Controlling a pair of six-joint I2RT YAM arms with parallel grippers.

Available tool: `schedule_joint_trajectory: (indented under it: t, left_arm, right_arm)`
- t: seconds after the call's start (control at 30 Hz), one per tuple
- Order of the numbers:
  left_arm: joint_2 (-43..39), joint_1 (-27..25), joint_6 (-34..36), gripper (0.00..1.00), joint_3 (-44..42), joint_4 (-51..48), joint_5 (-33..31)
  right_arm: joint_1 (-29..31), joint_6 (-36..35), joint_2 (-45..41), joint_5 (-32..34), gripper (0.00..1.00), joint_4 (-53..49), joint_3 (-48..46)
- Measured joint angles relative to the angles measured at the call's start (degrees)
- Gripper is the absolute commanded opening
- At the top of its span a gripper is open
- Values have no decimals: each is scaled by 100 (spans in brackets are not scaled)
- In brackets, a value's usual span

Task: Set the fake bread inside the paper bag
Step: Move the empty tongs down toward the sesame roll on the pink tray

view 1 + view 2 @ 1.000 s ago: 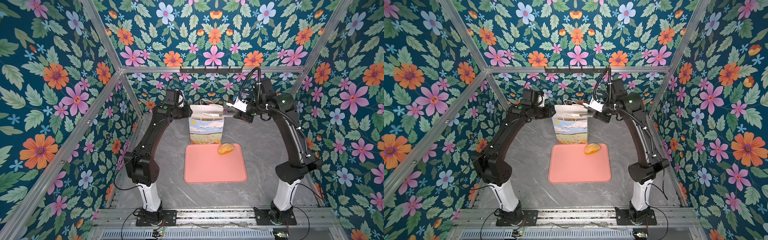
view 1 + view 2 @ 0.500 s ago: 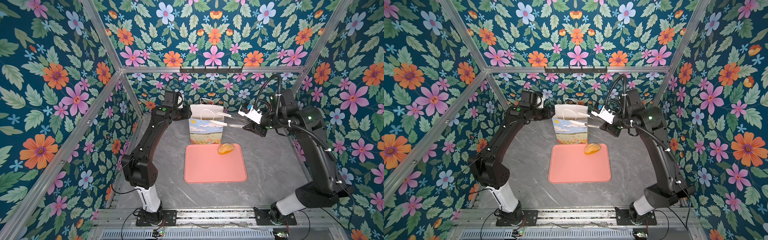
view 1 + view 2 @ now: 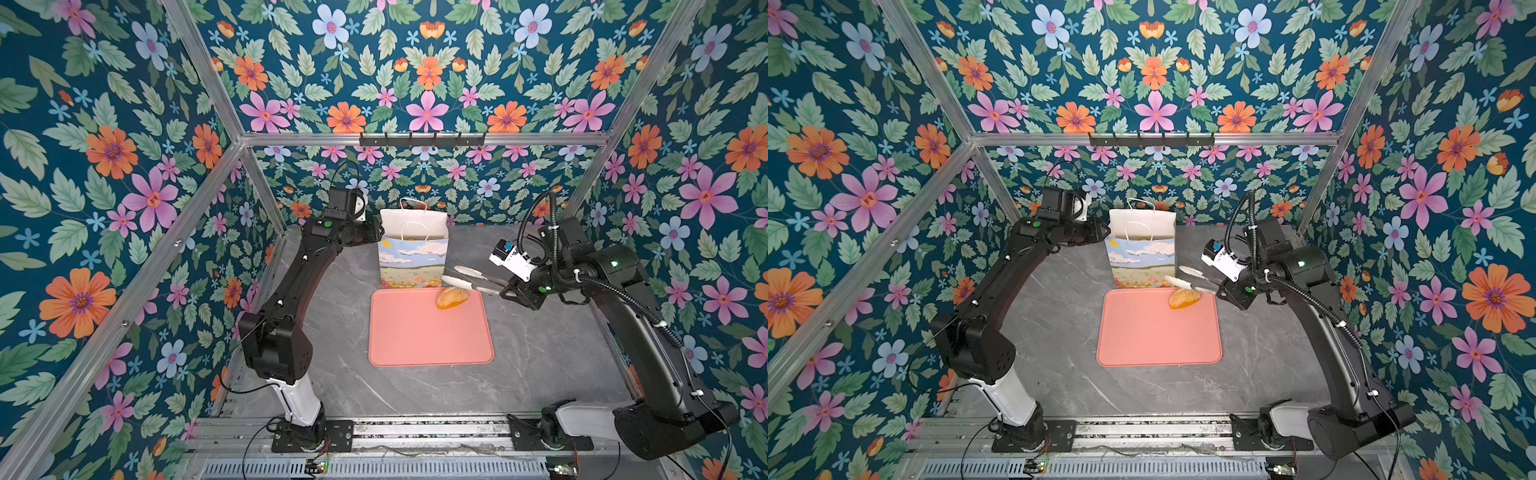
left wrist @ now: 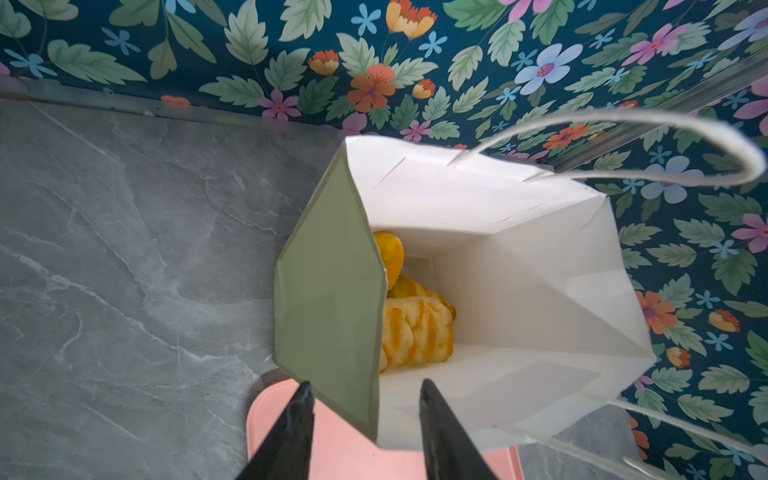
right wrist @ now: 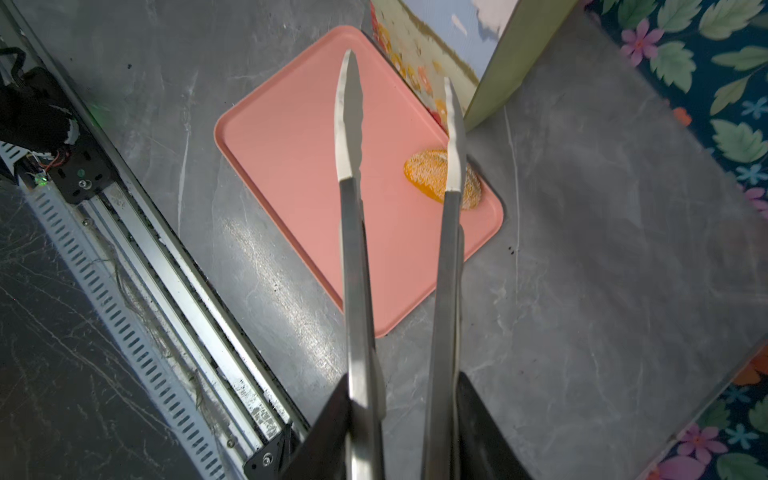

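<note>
1. R gripper (image 5: 401, 386) is clamped on metal tongs (image 5: 351, 249). Its fingers press the handle arms, and the blades stand apart at the tips.
2. One sesame roll (image 5: 428, 174) lies on the pink tray (image 5: 291, 166), in the corner by the paper bag (image 5: 419, 54) on the R arm's side.
3. Roll vs tongs in the R wrist view: one blade crosses over the roll, the other is over bare tray beside it. The roll is only partly between the blades. Can't tell whether the blade touches it or hangs above.
4. Both top views agree: the tongs (image 3: 457, 281) reach in from the right, the nearer blade's tip overlaps the roll (image 3: 451, 297) and R gripper (image 3: 509, 291) sits just off the tray edge (image 3: 415, 332).
5. The bag (image 3: 411, 262) stands upright just behind the tray w/ its mouth open.
6. L gripper (image 4: 365, 384) is released: fingers are spread, one outside and one inside the bag's green side wall, w/ a gap on each side.
7. Inside the bag (image 4: 498, 249) are a ridged croissant (image 4: 415, 328) and another golden piece (image 4: 390, 253) behind it, partly hidden by the wall.
</note>
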Motion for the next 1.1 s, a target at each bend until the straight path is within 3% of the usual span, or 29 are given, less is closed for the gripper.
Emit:
schedule_joint_trajectory:
  t: [0.23,0.57,0.87,1.1]
  left_arm:
    - [-367,-66,-109,43,-667,337,81]
    - [-986,-107,-131,43,-1606,693,87]
    - [-680,-103,-149,43,-1200,772,61]
    - [-240,-103,-125,43,-369,704,24]
  right_arm:
    - [-26,221,-278,236,36,120,-1071]
    - [-26,293,190,535,36,1102,-1947]
    - [-31,308,299,542,35,1543,-1932]
    - [-192,280,205,525,36,1683,-1971]
